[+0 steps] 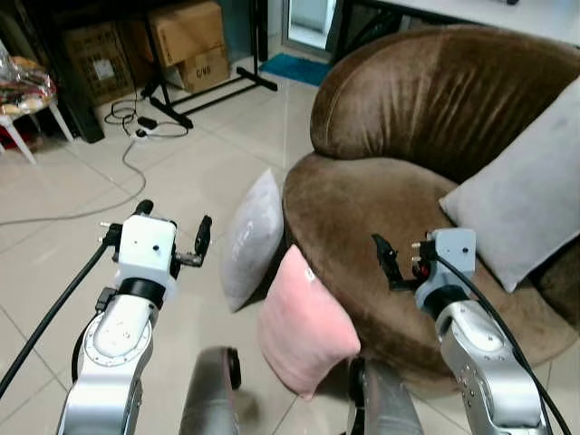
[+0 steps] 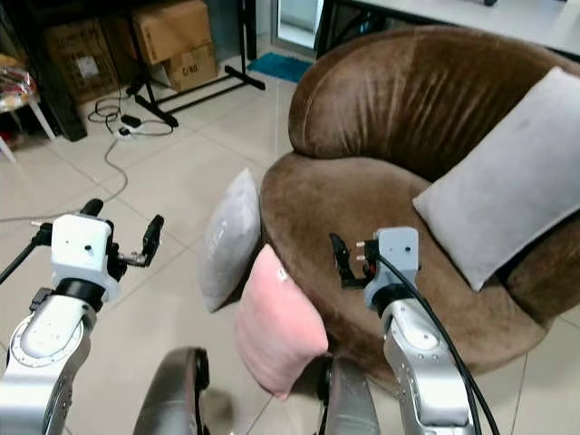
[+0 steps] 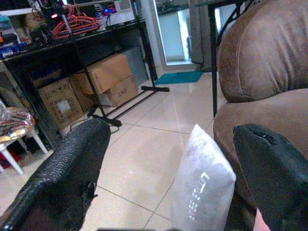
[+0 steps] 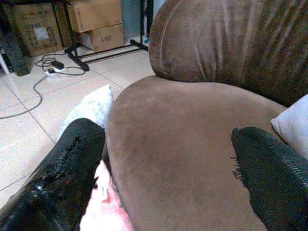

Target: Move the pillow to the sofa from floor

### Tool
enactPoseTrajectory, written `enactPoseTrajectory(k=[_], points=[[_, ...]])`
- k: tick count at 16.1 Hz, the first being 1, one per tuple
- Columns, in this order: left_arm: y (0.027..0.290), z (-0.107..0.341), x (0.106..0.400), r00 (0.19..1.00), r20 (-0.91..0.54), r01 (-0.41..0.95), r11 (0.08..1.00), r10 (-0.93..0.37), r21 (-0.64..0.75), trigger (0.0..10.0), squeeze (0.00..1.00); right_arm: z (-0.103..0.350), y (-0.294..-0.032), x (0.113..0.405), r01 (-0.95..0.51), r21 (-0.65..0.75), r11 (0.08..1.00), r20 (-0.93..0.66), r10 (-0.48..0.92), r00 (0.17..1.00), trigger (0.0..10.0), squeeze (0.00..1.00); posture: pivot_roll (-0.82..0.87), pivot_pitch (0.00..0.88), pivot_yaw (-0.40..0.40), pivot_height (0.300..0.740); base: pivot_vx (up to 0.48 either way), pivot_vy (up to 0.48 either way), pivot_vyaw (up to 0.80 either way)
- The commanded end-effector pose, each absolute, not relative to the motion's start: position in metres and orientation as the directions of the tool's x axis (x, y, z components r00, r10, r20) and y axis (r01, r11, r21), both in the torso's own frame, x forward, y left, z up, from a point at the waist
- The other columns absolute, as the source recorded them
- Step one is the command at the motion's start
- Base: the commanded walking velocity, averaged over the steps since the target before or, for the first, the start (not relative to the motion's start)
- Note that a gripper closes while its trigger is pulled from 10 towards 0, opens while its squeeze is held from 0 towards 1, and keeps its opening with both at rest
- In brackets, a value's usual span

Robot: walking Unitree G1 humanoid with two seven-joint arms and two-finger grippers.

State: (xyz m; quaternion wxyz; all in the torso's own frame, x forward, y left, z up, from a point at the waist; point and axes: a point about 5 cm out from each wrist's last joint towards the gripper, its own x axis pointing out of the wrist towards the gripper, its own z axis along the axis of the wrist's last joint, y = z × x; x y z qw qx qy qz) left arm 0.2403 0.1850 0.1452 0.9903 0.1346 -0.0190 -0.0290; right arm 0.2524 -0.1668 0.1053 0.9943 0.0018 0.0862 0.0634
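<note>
A pink pillow (image 1: 304,326) stands on the floor, leaning against the front of the brown round sofa (image 1: 362,208). A grey pillow (image 1: 252,237) leans on the sofa's edge just beyond it, also on the tiles. My left gripper (image 1: 174,225) is open and held in the air left of the grey pillow (image 3: 204,185). My right gripper (image 1: 397,263) is open over the sofa seat (image 4: 183,139), right of the pink pillow (image 4: 106,211). Neither gripper touches a pillow.
Another grey pillow (image 1: 526,204) rests against the sofa's back on the right. Cardboard boxes (image 1: 186,41) and a black stand (image 1: 208,91) are at the back left. A cable (image 1: 127,149) trails over the tiles, and a small white table (image 1: 23,100) stands far left.
</note>
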Motion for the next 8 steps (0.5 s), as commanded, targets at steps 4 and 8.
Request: enactPoseTrajectory(k=[4, 8], points=[[0.1858, 0.1457, 0.2429, 0.998, 0.029, 0.042, 0.962, -0.052, 0.268, 10.0, 0.00, 0.1067, -0.1678, 0.2534, -0.126, 0.015, 0.992, -0.162, 0.127, 0.979, 10.0, 0.00, 0.09, 0.000, -0.004, 0.501, 0.000, 0.000, 0.00], [0.1844, 0.1451, 0.2442, 0.999, 0.029, 0.031, 0.965, -0.040, 0.262, 10.0, 0.00, 0.1061, -0.1701, 0.2551, -0.117, 0.000, 0.993, -0.172, 0.115, 0.978, 10.0, 0.00, 0.09, 0.000, -0.009, 0.501, 0.000, 0.000, 0.00]])
